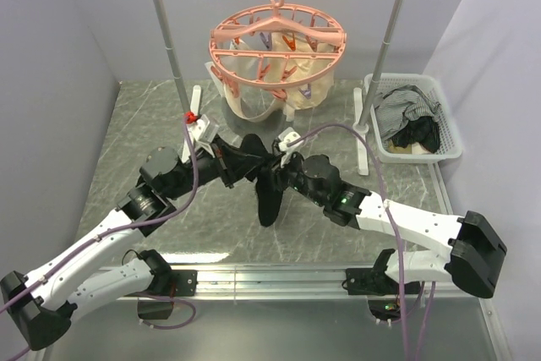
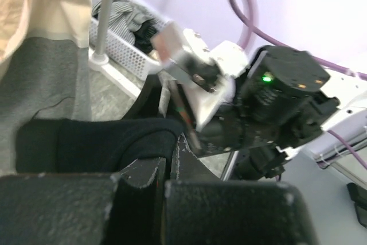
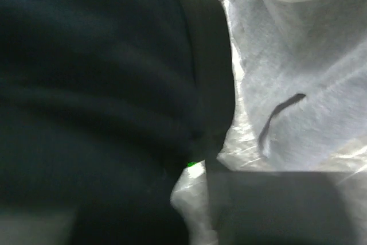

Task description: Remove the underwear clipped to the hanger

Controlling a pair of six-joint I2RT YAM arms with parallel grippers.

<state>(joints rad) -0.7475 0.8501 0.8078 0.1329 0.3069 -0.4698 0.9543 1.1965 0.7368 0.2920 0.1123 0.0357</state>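
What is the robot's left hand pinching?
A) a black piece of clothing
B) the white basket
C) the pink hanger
A: the left gripper is shut on the black piece of clothing, which sits well below the pink hanger on the rail.

Robot lab test booth, plain lilac walls point(image 1: 51, 82), marble-look table point(image 1: 144, 124), arms point(image 1: 93, 251) bolted to aluminium rail point(image 1: 270, 281).
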